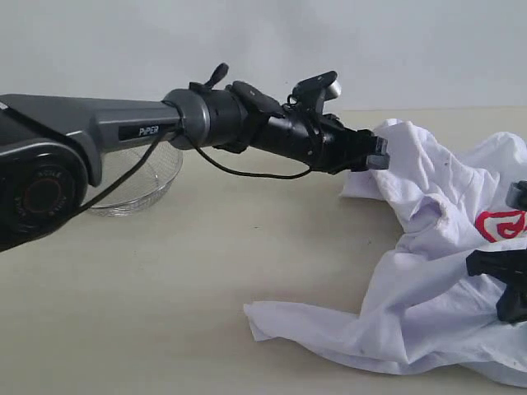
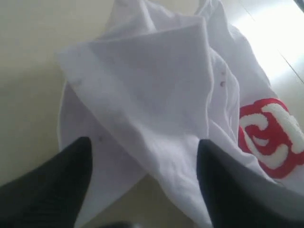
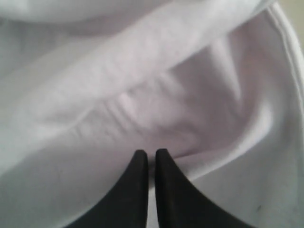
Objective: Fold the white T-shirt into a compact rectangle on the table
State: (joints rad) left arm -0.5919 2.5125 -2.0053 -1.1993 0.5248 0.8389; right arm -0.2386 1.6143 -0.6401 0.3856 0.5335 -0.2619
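The white T-shirt (image 1: pixel 428 271) lies crumpled on the right side of the table (image 1: pixel 189 280), with part of its red lettering (image 1: pixel 500 224) showing. My left gripper (image 1: pixel 380 153) reaches across from the left to the shirt's far left edge. In the left wrist view this left gripper (image 2: pixel 142 159) is open, its dark fingers (image 2: pixel 71 175) wide apart over a fold of the shirt (image 2: pixel 156 95) near the red lettering (image 2: pixel 270 137). My right gripper (image 3: pixel 150 154) is shut, pinching white cloth (image 3: pixel 142 95) that wrinkles toward its tips. Its black body (image 1: pixel 502 267) shows at the right edge.
A round wire-mesh basket (image 1: pixel 144 177) stands at the back left, behind the left arm (image 1: pixel 107 123). A black cable (image 1: pixel 247 173) hangs under that arm. Bare tabletop lies in front of the arm and left of the shirt.
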